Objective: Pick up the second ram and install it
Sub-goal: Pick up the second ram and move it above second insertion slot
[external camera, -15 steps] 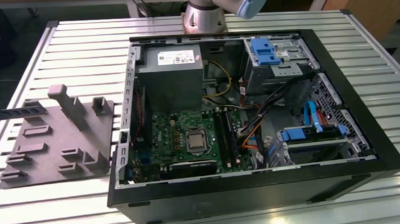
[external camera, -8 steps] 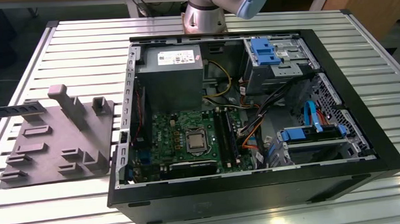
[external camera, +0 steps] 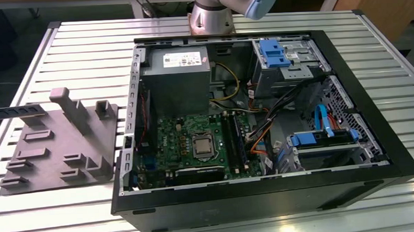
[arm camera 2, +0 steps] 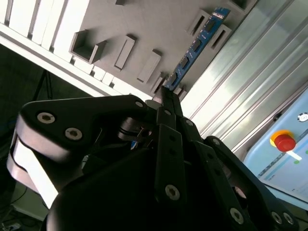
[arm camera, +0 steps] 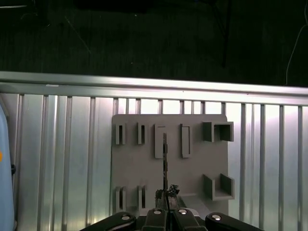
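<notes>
The second ram is a slim blue board with dark chips, and my gripper is shut on one end of it. In the first wrist view the ram shows edge-on, reaching out from the gripper over the grey moulded tray. In the exterior view the ram hangs level above the tray's far side, at the exterior view's left. The long black slot rails lie on the green motherboard inside the open computer case.
A grey power supply fills the case's upper part, with blue drive brackets and cable bundles toward the exterior view's right. The tray carries upright posts and ridges. A red stop button sits on a blue control pendant.
</notes>
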Controlling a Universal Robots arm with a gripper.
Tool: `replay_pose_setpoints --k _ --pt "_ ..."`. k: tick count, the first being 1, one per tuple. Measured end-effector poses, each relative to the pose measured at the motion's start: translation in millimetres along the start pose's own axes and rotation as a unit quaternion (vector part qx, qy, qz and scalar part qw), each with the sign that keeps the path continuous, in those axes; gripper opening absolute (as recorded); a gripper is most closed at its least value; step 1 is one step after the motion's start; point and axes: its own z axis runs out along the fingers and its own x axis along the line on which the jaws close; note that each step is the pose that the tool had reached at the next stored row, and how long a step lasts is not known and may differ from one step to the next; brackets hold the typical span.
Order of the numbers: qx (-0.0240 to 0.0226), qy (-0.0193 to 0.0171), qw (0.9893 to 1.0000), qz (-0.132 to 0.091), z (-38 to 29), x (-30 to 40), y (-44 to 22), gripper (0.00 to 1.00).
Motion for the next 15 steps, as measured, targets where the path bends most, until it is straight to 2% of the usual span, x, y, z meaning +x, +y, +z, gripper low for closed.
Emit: replay_pose_setpoints --k 3,15 --pt "0.0001 -0.0034 1.0 0.0 -0.9 -0.1 0.0 0.12" --pt "0.0007 -0.0262 0.9997 -0.001 -7.7 -0.8 0.2 0.12"
